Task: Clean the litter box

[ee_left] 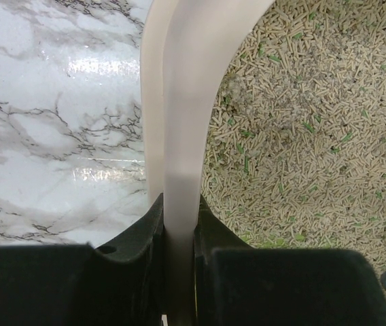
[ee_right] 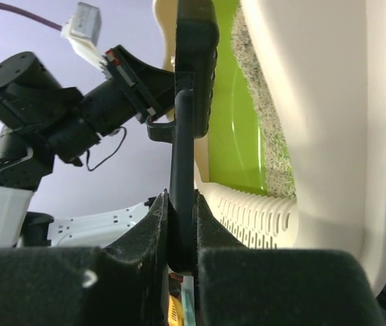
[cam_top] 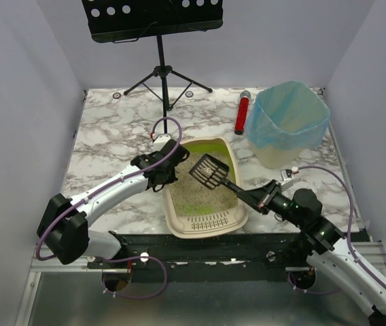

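Rim of litter box (cam_top: pixel 210 221) pinched in my left gripper (ee_left: pixel 179 234); right gripper (ee_right: pixel 181 224) clamps scoop (cam_top: pixel 210 172) handle, head over litter (ee_left: pixel 302 122); marble table (cam_top: pixel 111 136) open leftward.

Beige litter box (cam_top: pixel 208 221), black scoop (cam_top: pixel 211 171), marbled table (cam_top: pixel 111 136).

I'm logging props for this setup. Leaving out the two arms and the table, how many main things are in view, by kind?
Litter box: 1
Black scoop: 1
Bin with blue bag: 1
Red cylinder: 1
Black music stand: 1
Total: 5
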`<control>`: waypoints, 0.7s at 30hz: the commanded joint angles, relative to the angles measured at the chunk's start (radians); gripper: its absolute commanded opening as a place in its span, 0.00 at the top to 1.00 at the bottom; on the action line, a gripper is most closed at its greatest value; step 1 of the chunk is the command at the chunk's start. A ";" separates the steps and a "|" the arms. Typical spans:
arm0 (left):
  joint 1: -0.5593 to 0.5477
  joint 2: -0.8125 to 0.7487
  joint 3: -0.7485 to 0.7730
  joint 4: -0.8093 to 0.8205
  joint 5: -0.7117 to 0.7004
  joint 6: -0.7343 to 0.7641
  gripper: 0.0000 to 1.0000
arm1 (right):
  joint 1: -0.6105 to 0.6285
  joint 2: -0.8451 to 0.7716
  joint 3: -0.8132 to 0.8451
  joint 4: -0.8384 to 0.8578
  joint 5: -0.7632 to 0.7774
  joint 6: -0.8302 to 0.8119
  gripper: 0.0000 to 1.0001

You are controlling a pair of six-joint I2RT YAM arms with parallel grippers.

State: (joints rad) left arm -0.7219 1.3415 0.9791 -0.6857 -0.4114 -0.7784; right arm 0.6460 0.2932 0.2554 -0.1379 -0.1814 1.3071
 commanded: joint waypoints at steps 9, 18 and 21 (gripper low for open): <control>0.004 -0.051 0.026 0.146 -0.003 -0.012 0.97 | 0.001 0.006 -0.025 0.095 -0.056 -0.041 0.99; 0.003 -0.051 0.016 0.164 0.008 -0.009 0.97 | 0.001 0.015 0.061 -0.058 -0.046 -0.037 0.99; 0.004 -0.041 0.024 0.155 0.011 -0.005 0.97 | 0.001 0.003 0.026 -0.002 -0.022 -0.014 0.99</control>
State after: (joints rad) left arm -0.7216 1.3411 0.9775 -0.6796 -0.4091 -0.7647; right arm 0.6460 0.2928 0.2943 -0.1658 -0.1871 1.2827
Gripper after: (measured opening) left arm 0.215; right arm 0.176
